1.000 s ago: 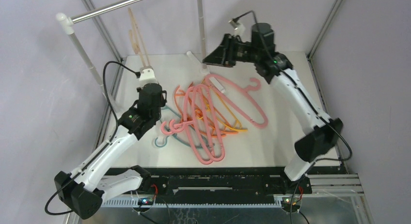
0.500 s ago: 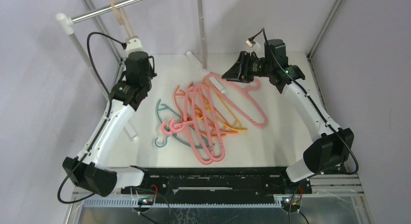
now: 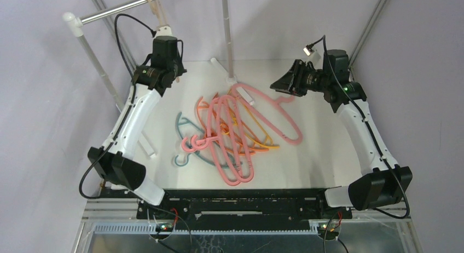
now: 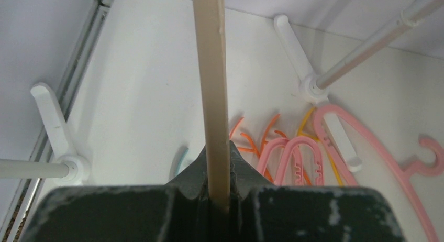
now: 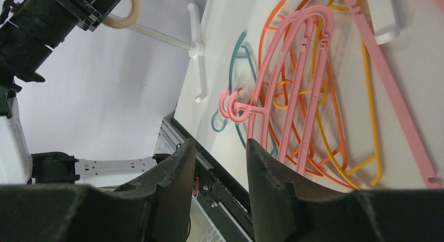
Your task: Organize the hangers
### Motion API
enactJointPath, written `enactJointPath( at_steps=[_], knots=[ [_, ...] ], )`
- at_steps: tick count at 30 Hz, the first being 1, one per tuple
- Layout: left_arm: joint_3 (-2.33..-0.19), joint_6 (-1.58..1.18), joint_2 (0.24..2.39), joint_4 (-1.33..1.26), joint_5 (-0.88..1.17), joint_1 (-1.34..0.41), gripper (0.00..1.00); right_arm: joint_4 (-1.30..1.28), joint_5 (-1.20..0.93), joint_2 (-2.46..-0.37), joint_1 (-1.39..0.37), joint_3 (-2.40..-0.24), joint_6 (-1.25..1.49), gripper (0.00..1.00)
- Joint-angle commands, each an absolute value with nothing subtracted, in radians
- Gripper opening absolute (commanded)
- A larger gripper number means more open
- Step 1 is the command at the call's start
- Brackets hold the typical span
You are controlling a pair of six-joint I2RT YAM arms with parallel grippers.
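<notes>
left gripper (image 3: 162, 29): clamped on beige hanger (image 4: 212, 69), high at far-left corner
beige hanger axis: straight up from jaws, crossing rail (image 3: 128, 6); hook on or off, can't tell
right gripper (image 5: 217, 163): jaws apart, empty, over far-right desk (image 3: 317, 154)
pile of hangers (image 3: 230, 127): flat mid-desk, nearer right gripper

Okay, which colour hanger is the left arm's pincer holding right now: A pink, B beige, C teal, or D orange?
B: in the left wrist view the left pincer is shut on the straight bar of a beige hanger, while the pile of other hangers, pink, orange and teal, lies loose below.
</notes>
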State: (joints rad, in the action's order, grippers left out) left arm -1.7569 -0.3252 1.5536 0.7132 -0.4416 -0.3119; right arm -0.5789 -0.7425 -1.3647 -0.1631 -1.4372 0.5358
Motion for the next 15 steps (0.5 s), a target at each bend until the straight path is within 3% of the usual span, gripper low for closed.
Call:
enactJointPath(
  at_steps=[1, 7, 8, 10, 12, 15],
  knots=[
    [-1.876, -0.352, 1.618, 0.783, -0.359, -0.307, 0.0, -0.565, -0.741, -1.339, -0.148, -1.405, 0.515, 0.48],
    [-1.897, -0.341, 1.664, 0.787, -0.295, -0.306, 0.0, -0.634, -0.613, -1.357, -0.137, -1.404, 0.447, 0.49],
    [-1.888, -0.339, 1.659, 0.775, -0.289, -0.306, 0.04, -0.657, -0.574, -1.365, -0.137, -1.406, 0.432, 0.5],
    [-1.861, -0.33, 1.636, 0.742, -0.28, -0.307, 0.27, -0.685, -0.514, -1.386, -0.133, -1.405, 0.409, 0.51],
    [-1.843, -0.314, 1.612, 0.722, -0.275, -0.307, 0.26, -0.706, -0.467, -1.407, -0.132, -1.401, 0.39, 0.51],
    [-1.829, -0.295, 1.591, 0.714, -0.272, -0.306, 0.48, -0.719, -0.398, -1.447, -0.131, -1.395, 0.378, 0.51]
  ],
)
